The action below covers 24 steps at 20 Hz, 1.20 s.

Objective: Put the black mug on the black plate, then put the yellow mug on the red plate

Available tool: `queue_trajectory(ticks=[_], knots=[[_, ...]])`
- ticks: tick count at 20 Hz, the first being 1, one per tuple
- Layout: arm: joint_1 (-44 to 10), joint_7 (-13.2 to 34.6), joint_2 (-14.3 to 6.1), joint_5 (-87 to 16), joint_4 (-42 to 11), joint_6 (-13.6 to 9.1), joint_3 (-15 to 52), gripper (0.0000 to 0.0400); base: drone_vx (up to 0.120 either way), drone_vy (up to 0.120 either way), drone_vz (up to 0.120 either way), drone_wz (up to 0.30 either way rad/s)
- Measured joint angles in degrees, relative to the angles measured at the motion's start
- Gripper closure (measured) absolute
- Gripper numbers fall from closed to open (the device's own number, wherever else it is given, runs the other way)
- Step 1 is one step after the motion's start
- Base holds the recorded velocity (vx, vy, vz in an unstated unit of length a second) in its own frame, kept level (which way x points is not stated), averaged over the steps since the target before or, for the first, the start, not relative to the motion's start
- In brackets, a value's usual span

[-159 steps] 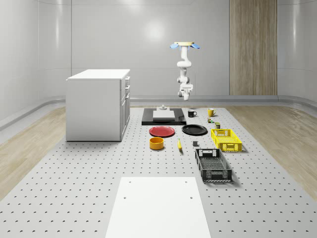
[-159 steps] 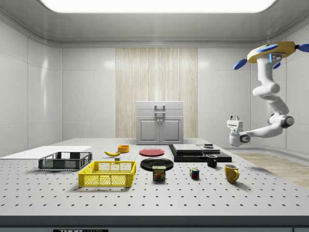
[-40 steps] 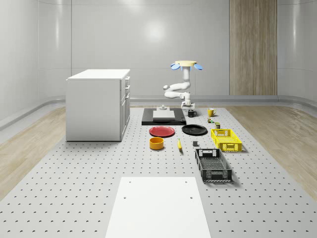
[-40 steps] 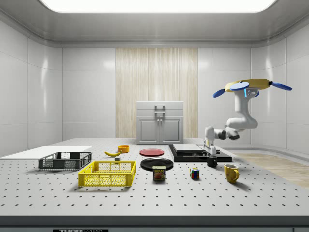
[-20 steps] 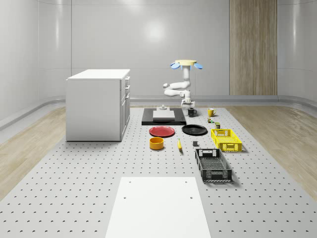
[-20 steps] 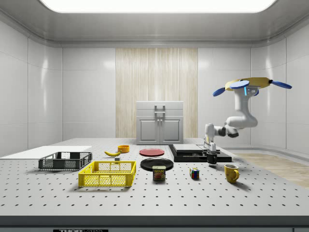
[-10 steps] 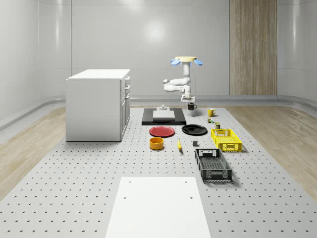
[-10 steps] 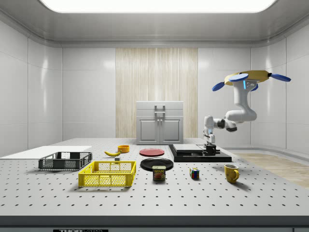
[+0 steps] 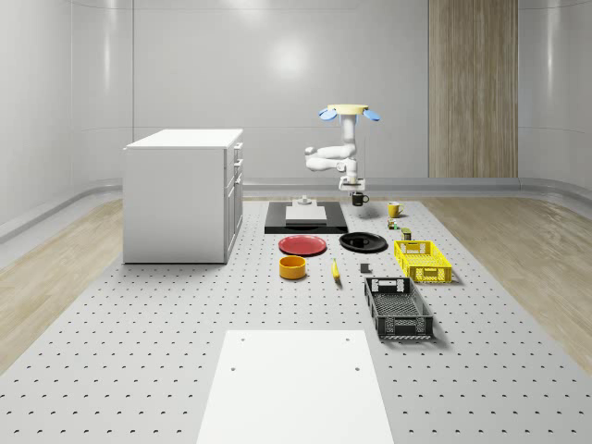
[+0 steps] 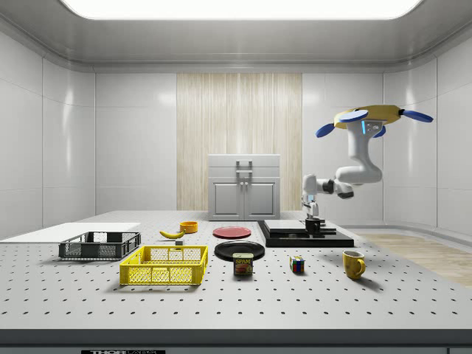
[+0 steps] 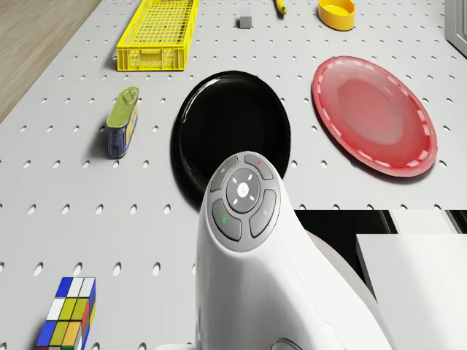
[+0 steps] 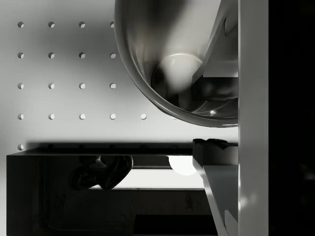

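The claw (image 10: 313,220) is closed on the black mug (image 9: 357,199), which I hold clear of the table (image 9: 166,342); in the wrist view a finger (image 12: 224,34) sits inside the cup, so the grip looks to be on the wall, one finger in and one out. The drone (image 10: 371,118) hovers over the far right part of the table, above the black slab (image 9: 305,222) and the black plate (image 9: 363,242), the arm folded down in front of it. The mug hangs just off the slab's right edge in the whole-scene view, beyond the plate's far rim, with the yellow mug (image 9: 394,209) standing farther right. As I judge it, the main risks are a swing in the hover tipping the mug within a rim-only pinch, or a low carry clipping the slab's edge. Release short of centre could leave the mug on the plate's rim. The mug appears glossy, dark and upright, its handle (image 12: 101,173) showing as a rounded loop. The red plate (image 11: 373,115) lies bare beside the black one.
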Motion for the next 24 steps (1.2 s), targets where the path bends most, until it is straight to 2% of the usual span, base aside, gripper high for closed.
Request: queue_trajectory(ticks=[9,12,24], knots=[[-0.4,0.3,-1.0,0.5,0.1,0.9,0.2,0.029,0.12,0.0,0.0,0.0],[-0.5,0.4,-1.3,0.6,0.1,1.2,0.3,0.029,0.12,-0.093,0.0,0.0],[-0.8,0.7,-2.5,1.2,0.2,2.3,0.5,0.029,0.12,0.0,0.0,0.0]])
